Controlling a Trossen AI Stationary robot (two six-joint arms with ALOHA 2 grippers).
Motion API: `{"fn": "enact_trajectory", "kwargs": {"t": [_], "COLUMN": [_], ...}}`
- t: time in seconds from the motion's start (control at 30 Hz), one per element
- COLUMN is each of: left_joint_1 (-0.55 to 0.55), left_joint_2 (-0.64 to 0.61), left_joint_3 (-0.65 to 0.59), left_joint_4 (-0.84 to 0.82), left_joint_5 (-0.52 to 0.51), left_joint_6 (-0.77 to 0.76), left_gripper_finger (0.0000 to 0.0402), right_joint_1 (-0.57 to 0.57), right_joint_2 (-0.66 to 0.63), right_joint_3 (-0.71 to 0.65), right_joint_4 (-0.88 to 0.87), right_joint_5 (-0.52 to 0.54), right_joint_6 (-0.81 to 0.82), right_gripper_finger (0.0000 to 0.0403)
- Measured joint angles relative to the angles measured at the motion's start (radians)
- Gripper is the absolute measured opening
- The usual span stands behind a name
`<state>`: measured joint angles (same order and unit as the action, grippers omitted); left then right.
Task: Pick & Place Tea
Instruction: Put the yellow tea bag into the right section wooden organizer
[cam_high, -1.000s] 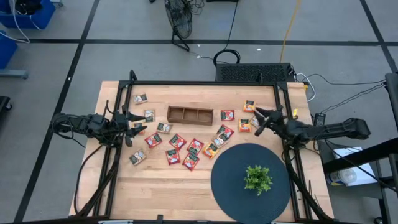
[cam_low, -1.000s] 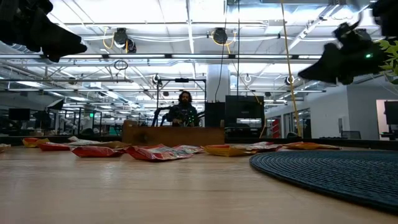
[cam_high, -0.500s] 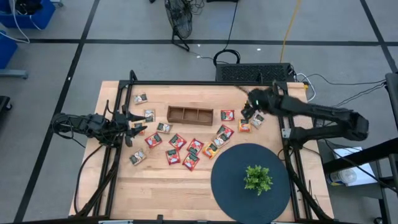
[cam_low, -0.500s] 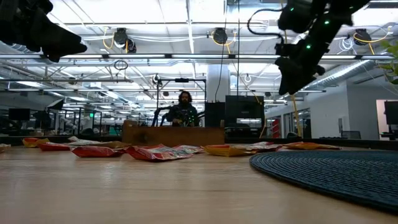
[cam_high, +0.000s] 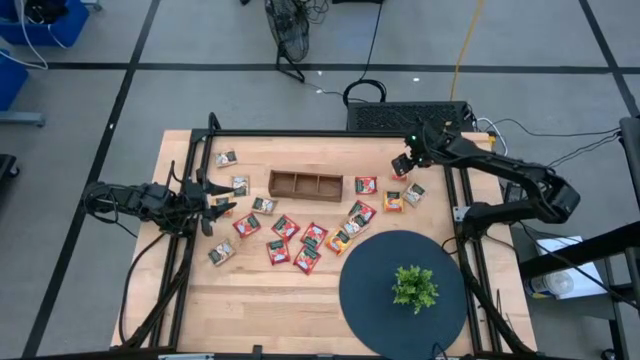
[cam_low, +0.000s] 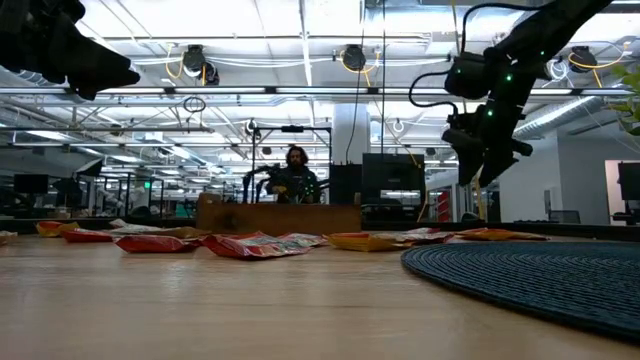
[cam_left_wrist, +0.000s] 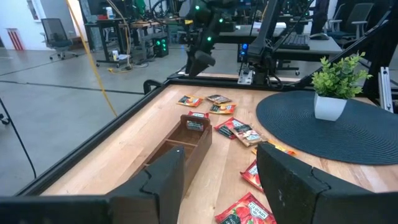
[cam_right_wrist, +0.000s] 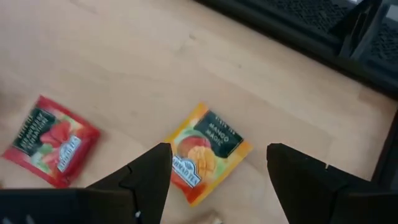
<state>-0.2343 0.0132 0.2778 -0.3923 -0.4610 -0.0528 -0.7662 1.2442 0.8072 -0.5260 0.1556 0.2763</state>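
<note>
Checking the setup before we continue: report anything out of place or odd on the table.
The tea sachets lie scattered loose across the table, at mixed angles, while the wooden tray looks empty. Nothing appears spilled or damaged. The potted plant stands upright on the round mat.

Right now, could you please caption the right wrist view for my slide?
Open right gripper hovering above an orange tea sachet, a red sachet lying nearby.

free: bare wood around the sachet under right end effector (cam_high: 401, 165) | obstacle: orange sachet (cam_right_wrist: 206, 151) below

Right gripper (cam_high: 402, 166) spread wide, left gripper (cam_high: 207, 201) parted
</note>
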Motion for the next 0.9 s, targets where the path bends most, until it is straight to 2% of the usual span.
{"fn": "enact_trajectory", "kwargs": {"t": [0.23,0.4,0.47,0.73,0.9], "left_joint_1": [0.000,0.000,0.000,0.000,0.000], "left_joint_2": [0.000,0.000,0.000,0.000,0.000], "left_joint_3": [0.000,0.000,0.000,0.000,0.000], "left_joint_4": [0.000,0.000,0.000,0.000,0.000], "left_joint_5": [0.000,0.000,0.000,0.000,0.000], "left_joint_6": [0.000,0.000,0.000,0.000,0.000], "left_gripper_finger": [0.0200,0.0200,0.0200,0.0200,0.0200], "right_joint_1": [-0.001,-0.040,-0.059,-0.087,-0.100], "right_joint_2": [0.000,0.017,0.043,0.186,0.245], "right_joint_3": [-0.043,-0.085,-0.098,-0.108,-0.105], "right_joint_4": [0.006,0.006,0.010,0.168,0.194], "right_joint_5": [-0.011,-0.154,-0.181,-0.186,-0.183], "right_joint_6": [0.050,0.100,0.109,0.125,0.101], "right_gripper_finger": [0.0243,0.0243,0.0243,0.0243,0.0242]}}
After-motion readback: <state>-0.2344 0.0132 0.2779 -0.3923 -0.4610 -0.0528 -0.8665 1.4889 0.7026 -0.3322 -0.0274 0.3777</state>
